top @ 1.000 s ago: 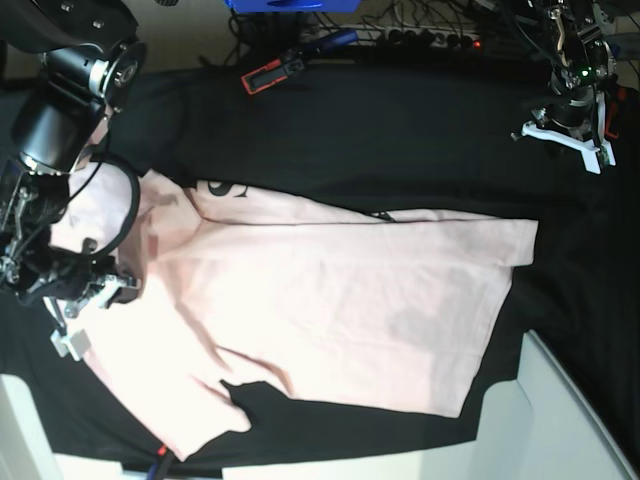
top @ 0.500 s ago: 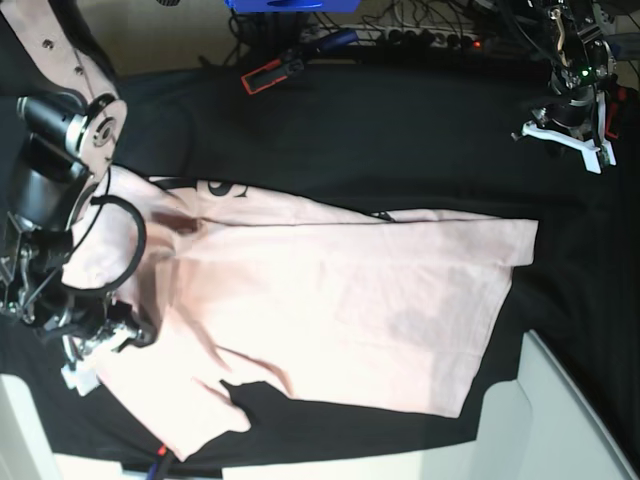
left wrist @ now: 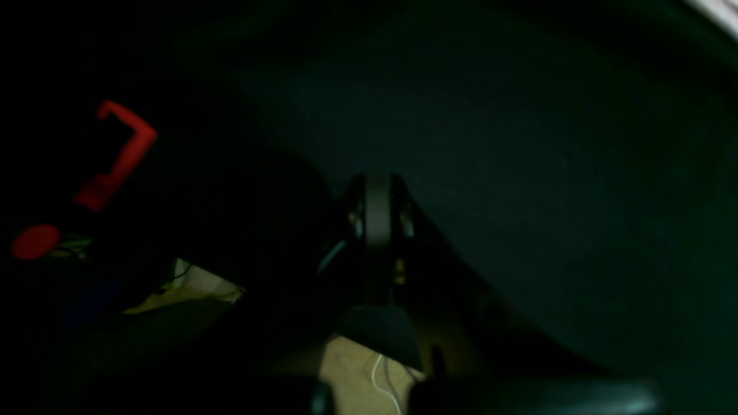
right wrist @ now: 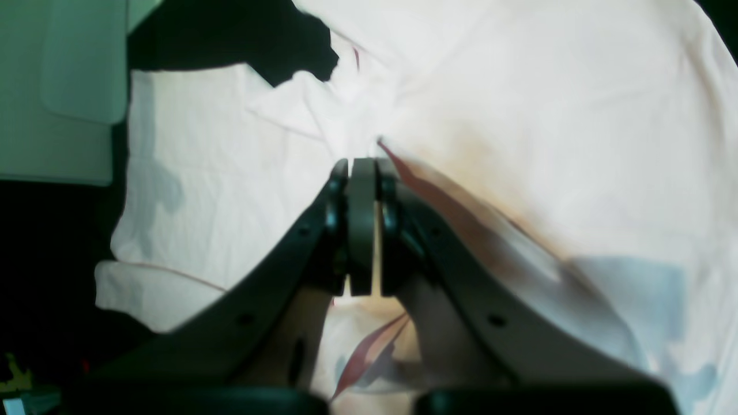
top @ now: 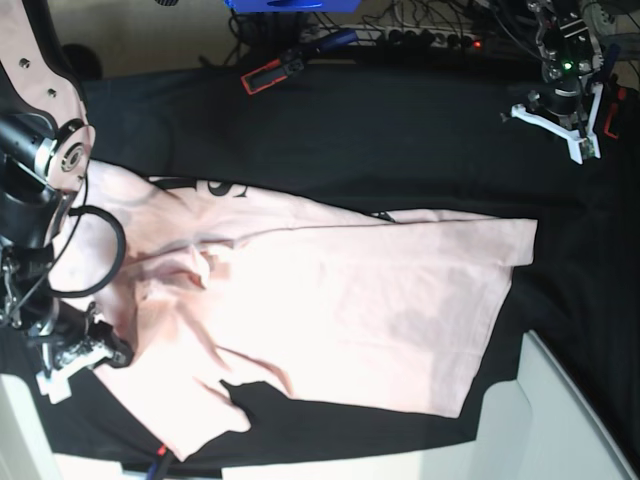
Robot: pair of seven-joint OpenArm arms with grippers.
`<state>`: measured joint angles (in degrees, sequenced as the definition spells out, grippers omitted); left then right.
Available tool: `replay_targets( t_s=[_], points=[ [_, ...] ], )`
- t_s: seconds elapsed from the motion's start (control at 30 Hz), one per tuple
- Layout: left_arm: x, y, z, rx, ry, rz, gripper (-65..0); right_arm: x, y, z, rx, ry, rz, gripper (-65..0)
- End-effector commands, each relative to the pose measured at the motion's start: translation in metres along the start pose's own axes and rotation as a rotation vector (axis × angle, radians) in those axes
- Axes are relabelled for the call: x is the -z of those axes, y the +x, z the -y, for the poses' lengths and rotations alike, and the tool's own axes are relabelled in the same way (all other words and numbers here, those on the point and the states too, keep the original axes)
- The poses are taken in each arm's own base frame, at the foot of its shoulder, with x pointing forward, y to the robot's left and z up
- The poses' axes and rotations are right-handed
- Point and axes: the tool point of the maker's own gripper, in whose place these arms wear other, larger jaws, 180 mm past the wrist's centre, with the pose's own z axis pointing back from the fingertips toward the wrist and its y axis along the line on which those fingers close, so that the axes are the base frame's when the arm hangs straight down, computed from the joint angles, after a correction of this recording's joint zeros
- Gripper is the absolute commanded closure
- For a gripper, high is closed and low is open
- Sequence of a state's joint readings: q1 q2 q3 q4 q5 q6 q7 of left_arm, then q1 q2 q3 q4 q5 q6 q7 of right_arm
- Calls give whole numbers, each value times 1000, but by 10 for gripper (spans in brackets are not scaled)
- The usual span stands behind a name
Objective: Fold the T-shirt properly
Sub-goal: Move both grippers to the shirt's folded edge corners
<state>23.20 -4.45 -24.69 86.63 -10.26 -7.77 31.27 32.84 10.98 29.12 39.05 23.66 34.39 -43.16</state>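
Observation:
The pale pink T-shirt (top: 350, 300) lies spread on the black cloth (top: 400, 140), with black lettering showing at its upper left edge (top: 200, 187). My right gripper (top: 72, 362) sits at the shirt's left edge. In the right wrist view its jaws (right wrist: 362, 164) are shut, pinching the T-shirt (right wrist: 519, 115), and taut creases run out from the tips. Fresh puckers bunch near the lettering. My left gripper (top: 555, 125) rests shut and empty on the black cloth at the far right. Its wrist view is dark, showing the left gripper (left wrist: 377, 184) closed against the cloth.
A red and black tool (top: 270, 72) lies at the cloth's back edge beside a power strip (top: 420, 38) and cables. Another red tool shows in the left wrist view. A white panel (top: 560, 420) stands at the front right, another (right wrist: 57, 86) near the shirt's sleeve.
My right gripper has moved toward the front edge, dragging the shirt's left part with it, so new wrinkles formed by the lettering. The left gripper shifted slightly leftward.

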Motion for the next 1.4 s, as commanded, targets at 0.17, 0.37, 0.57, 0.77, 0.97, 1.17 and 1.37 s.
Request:
replay_targets(
  t_s=[0.17,0.37,0.57,0.77,0.97,1.17,1.37],
  points=[
    [-2,13,-5,3,8,42,0,-6,40,-4,6,1,118,0],
    [-2,12,-7,0,11,41,0,-7,51,2,41,-30,191,0],
    [-2,12,-7,0,11,41,0,-6,51,1,40,-29,190,-3],
    [-2,13,-4,1,5,42,0,-5,55,-3,49,-20,232,0],
    [-1,12,-4,0,3,40,0,-6,67,-6,52,-15,309,-1],
    [-1,12,-4,3,4,40,0,-2,54,-5,54,-17,268,-32],
    [-2,15,-3,1,1,47,0,-4,47,-5,39,-15,226,-252]
  ],
)
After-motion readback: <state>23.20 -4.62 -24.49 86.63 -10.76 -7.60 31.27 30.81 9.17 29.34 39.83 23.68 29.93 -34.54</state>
